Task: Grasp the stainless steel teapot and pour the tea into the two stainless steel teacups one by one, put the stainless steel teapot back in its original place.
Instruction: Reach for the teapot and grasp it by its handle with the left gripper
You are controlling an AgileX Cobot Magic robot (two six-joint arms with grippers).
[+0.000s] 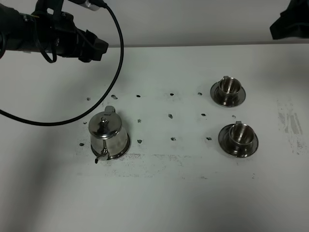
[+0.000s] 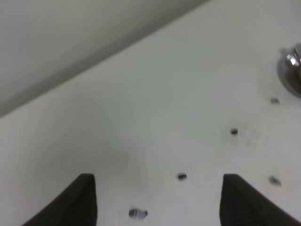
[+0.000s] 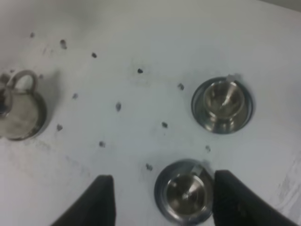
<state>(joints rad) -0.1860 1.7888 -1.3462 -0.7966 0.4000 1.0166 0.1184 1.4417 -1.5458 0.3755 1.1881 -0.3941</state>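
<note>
Nearest us, the stainless steel teapot (image 1: pixel 108 133) sits on the tabletop (image 1: pixel 159 193) left of middle. Its lid's on, the spout's aimed at the near edge and the handle at the far one. Toward the right edge we've got the near teacup (image 1: pixel 238 137) on its saucer (image 1: pixel 223 144), and the far teacup (image 1: pixel 227 88) behind it. Up by the far corners, our left tool (image 2: pixel 158 181) and right tool (image 3: pixel 163 176) both hang wide, gripping nothing.

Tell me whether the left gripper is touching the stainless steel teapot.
Apart. The exterior high view shows the left gripper hanging over the far left of the table, with bare white surface between it and the stainless steel teapot.
</note>
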